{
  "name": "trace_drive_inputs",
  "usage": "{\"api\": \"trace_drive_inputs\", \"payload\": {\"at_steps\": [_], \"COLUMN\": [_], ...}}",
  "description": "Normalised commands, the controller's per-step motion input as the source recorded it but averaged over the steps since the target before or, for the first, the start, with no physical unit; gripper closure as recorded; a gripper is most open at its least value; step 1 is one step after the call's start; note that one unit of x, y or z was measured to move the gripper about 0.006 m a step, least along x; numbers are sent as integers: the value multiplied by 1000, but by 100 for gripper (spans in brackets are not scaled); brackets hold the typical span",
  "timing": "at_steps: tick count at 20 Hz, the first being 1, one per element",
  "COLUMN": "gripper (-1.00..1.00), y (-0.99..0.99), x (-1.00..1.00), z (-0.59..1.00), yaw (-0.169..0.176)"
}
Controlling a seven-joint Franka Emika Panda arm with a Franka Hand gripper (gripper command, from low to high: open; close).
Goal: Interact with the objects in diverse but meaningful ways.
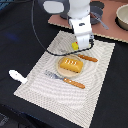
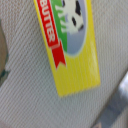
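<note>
Gripper (image 1: 80, 44) over yellow box (image 2: 70, 45); orange bread loaf (image 1: 70, 64) on tan plate (image 1: 60, 72).

Yellow box (image 2: 70, 45) — close beneath tool

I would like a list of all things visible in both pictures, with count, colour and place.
placemat: one, pale beige, on the dark table
plate: one, tan, middle of the placemat
bread loaf: one, orange, on the plate
fork: one, orange handle, beside the plate
second utensil: one, orange handle, other side of the plate
white utensil: one, off the placemat at the exterior view's left
butter box: one, yellow, under the arm
bowl: one, pale, on the pink board
gripper: one, white, jaws hidden
</note>
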Motion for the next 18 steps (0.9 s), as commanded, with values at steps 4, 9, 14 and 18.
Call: {"api": "trace_drive_inputs", "payload": {"at_steps": [4, 9, 14, 18], "gripper": [-100, -100, -100, -100], "y": [-177, -342, -600, -717], "x": [-812, -766, -669, -569], "z": [848, 368, 11, 0], "yaw": [-46, -36, -13, -31]}}
